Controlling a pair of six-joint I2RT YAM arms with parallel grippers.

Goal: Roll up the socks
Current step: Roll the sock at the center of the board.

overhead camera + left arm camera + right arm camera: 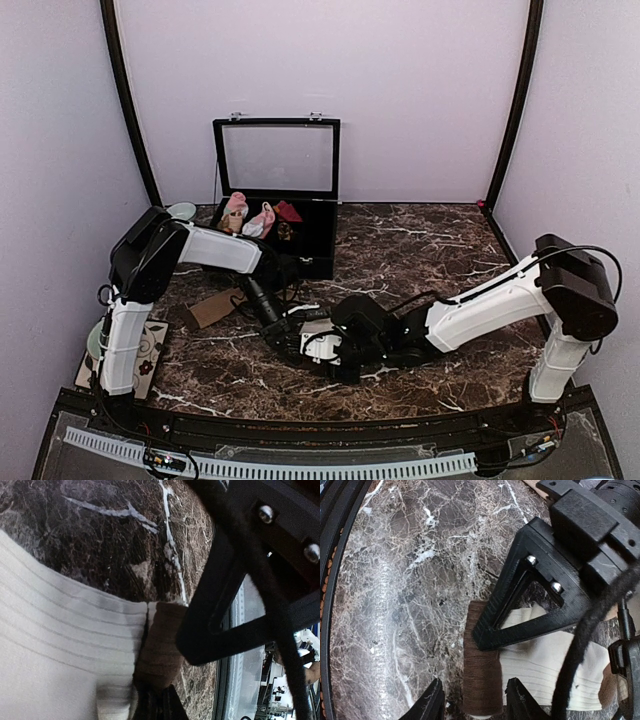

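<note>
A cream sock (545, 665) with a dark brown toe (481, 680) is lying on the marble counter (395, 580), near its front edge between the two arms. It is looking soft, light and limp, so it will likely slump and unroll unless pinned; the toe end seems the best place to take hold. The left hand (283, 335) is reaching low, closed tight and apparently pinching fabric by the toe seam. The right hand (475, 705) is reaching across from the right, fingers partly apart astride the brown toe, not gripping it.

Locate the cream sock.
Top view: the sock lies front-centre on the table, at the left pincer; its brown toe sits inside the right pincer.
</note>
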